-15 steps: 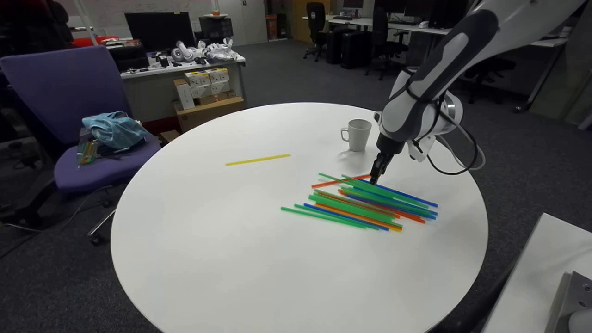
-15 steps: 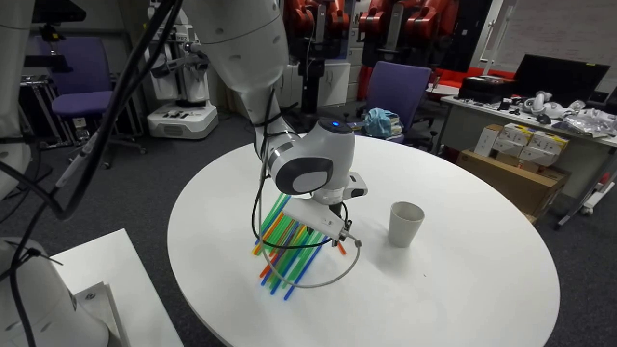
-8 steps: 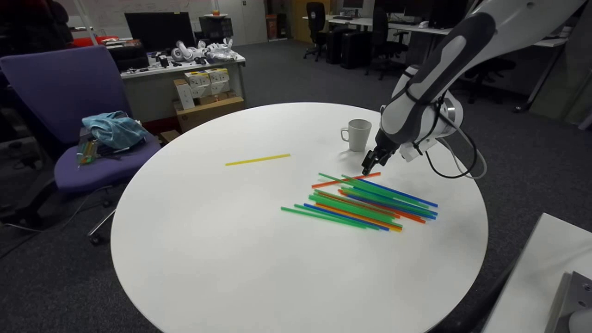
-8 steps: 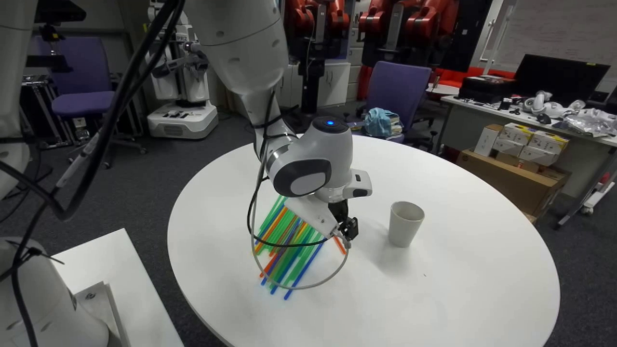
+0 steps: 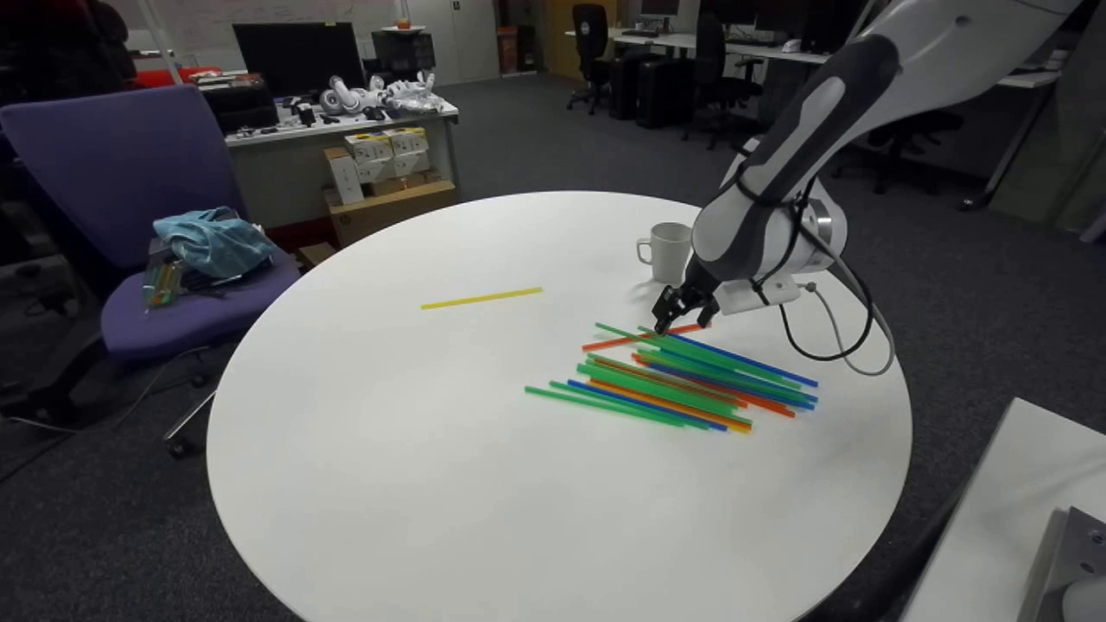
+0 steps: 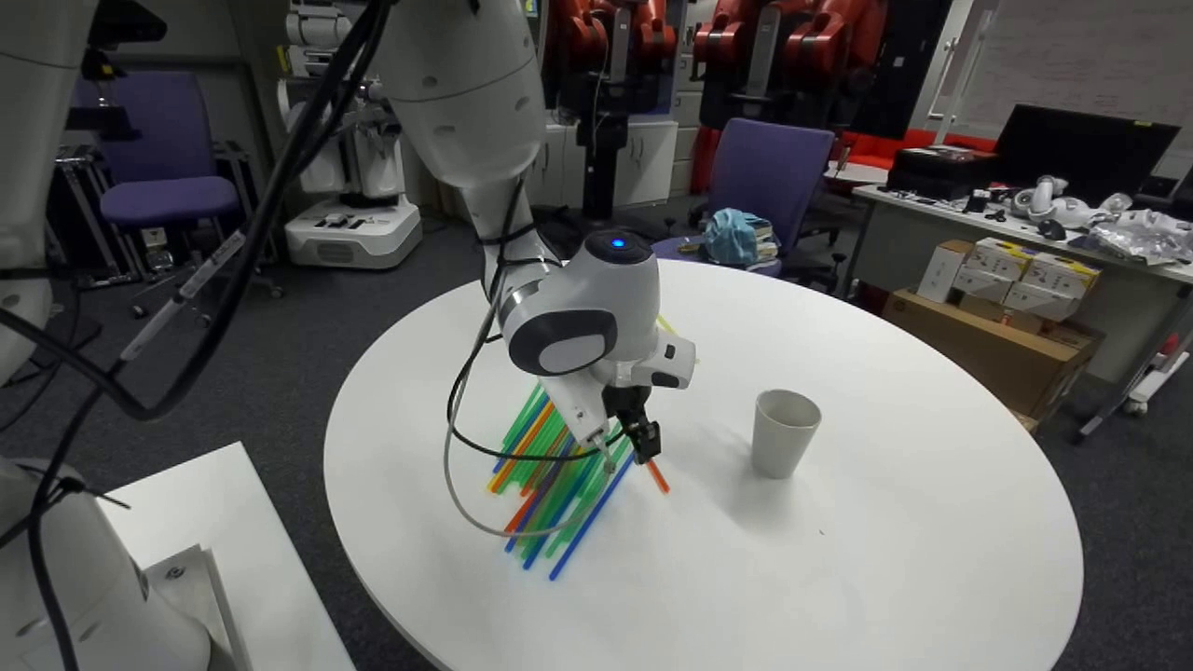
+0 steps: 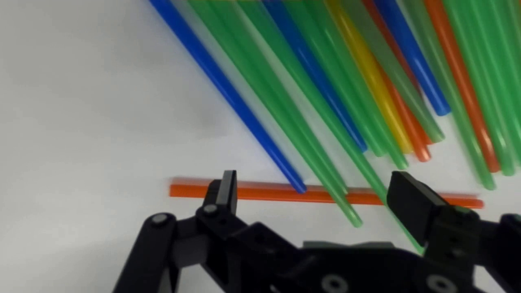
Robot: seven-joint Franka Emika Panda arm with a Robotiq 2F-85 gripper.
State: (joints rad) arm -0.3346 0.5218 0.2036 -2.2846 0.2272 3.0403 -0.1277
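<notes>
In an exterior view, the arm point(image 5: 829, 104) slants down from the upper right, bending near its end; its pincer point(image 5: 683, 325), jaws apart, tilts down by the straws point(image 5: 657, 390), right of centre on the counter point(image 5: 415, 449).

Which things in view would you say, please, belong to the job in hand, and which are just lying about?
Likely in the job:
gripper, open, apparently holding nothing
red-orange straw beneath it
pile of straws, partly crossing that straw
possibly the white mug and lone yellow straw, neither touched

Apparently just lying about:
blue cloth on the purple chair
stacked boxes
</notes>
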